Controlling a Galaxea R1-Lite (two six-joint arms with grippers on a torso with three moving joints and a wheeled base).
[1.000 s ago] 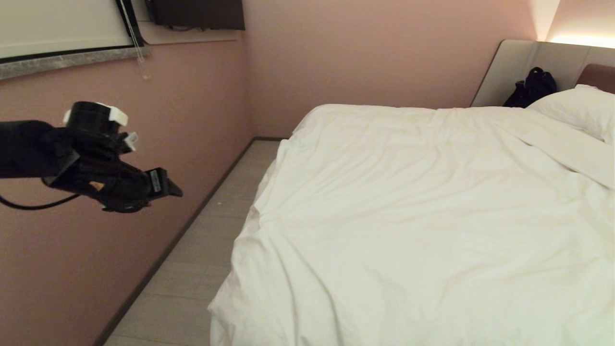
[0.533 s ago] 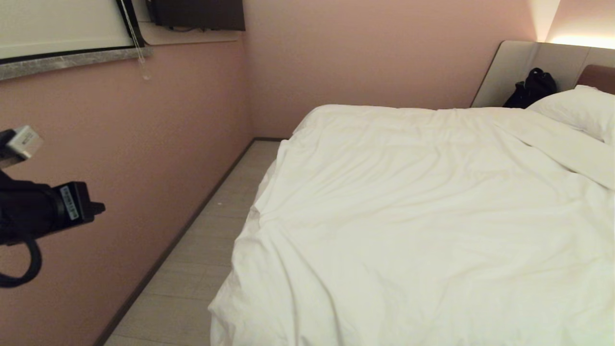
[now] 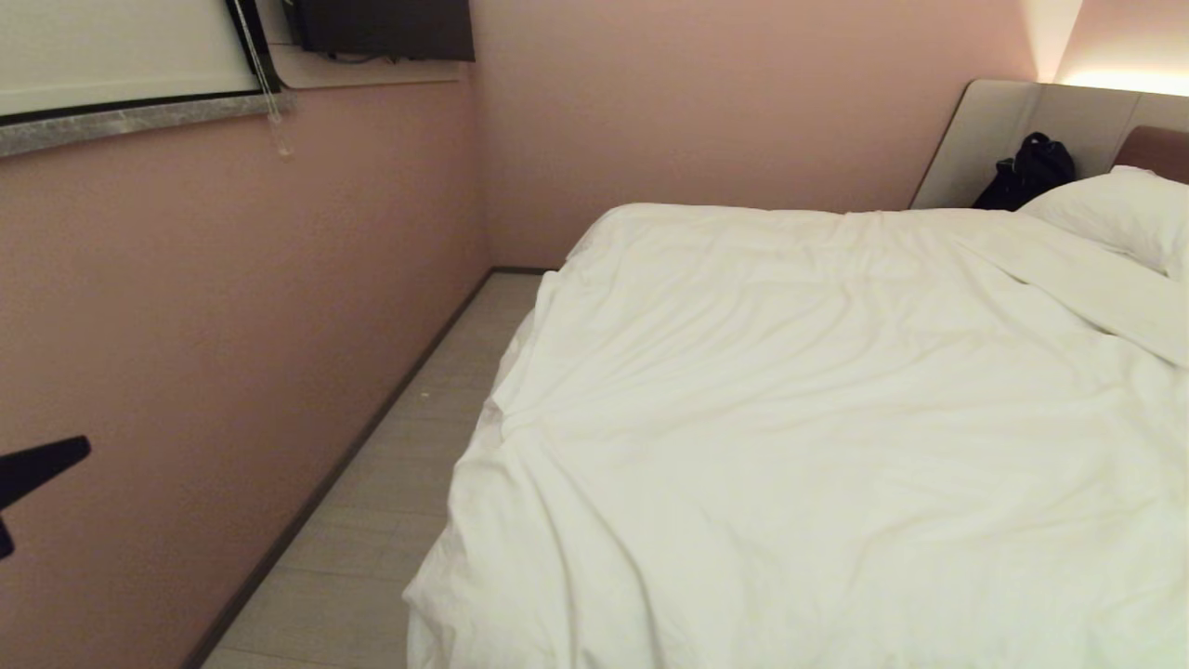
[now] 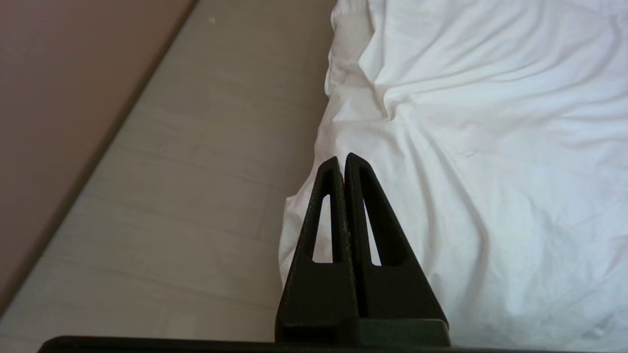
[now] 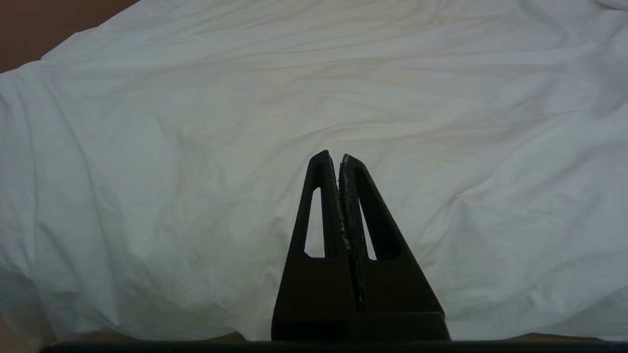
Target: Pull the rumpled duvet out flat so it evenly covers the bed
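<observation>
Duvet [image 3: 817, 418] spread over the bed [image 3: 1012, 121], wrinkled, near-left corner draped off the mattress edge toward the floor [image 3: 372, 557]. One pillow [image 3: 1115, 209] at far right, against the headboard surround. Black bag [image 3: 1026, 167] beside it. Pink wall [image 3: 186, 325] to the left; dark wall unit [image 3: 381, 28] high up, far left.

Left gripper [image 4: 344, 158] low at the far left edge of the head view, only a dark tip visible there; fingers pressed together, empty, above the duvet's near-left edge. Right gripper [image 5: 334, 157] out of head view; fingers pressed together, empty, over the duvet.

No readable brands, labels or writing.
</observation>
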